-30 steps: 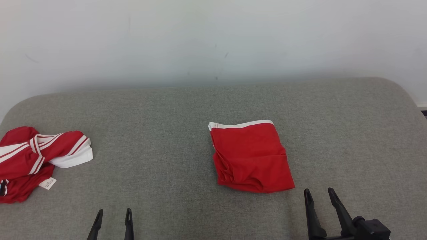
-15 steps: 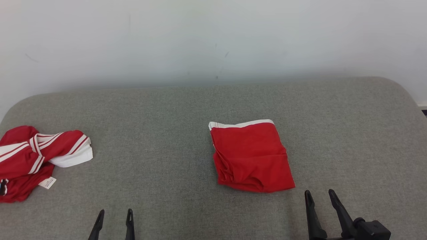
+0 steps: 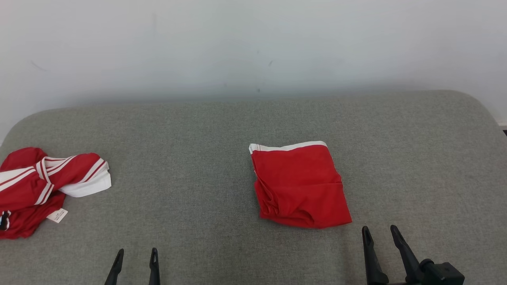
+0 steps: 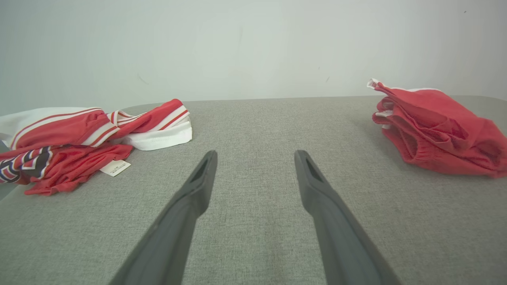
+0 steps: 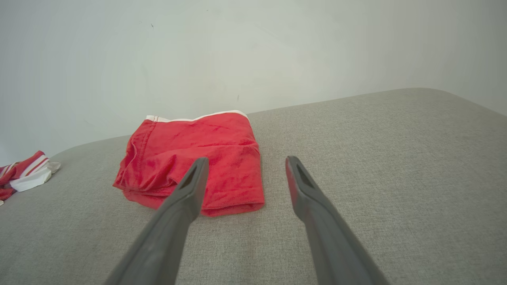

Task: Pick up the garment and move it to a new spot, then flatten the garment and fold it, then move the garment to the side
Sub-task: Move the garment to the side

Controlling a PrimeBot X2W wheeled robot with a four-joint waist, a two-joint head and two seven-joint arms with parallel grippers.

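Note:
A folded red garment [image 3: 299, 186] with a white band along its far edge lies flat near the middle of the grey cushioned surface [image 3: 198, 134]. It also shows in the left wrist view [image 4: 435, 126] and the right wrist view [image 5: 194, 158]. My right gripper [image 3: 378, 227] is open and empty, just short of the garment's near right corner; in its own view [image 5: 246, 158] the fingers frame that corner. My left gripper [image 3: 136, 251] stands open and empty over bare fabric [image 4: 255, 152], well left of the garment.
A crumpled red garment with white stripes [image 3: 43, 186] and a label lies at the surface's far left edge [image 4: 79, 138] [image 5: 23, 174]. A pale wall [image 3: 253, 47] rises right behind the surface. The surface's corners are rounded.
The head view has shifted very slightly. Both garments lie where they were, and both grippers stay open in nearly the same places.

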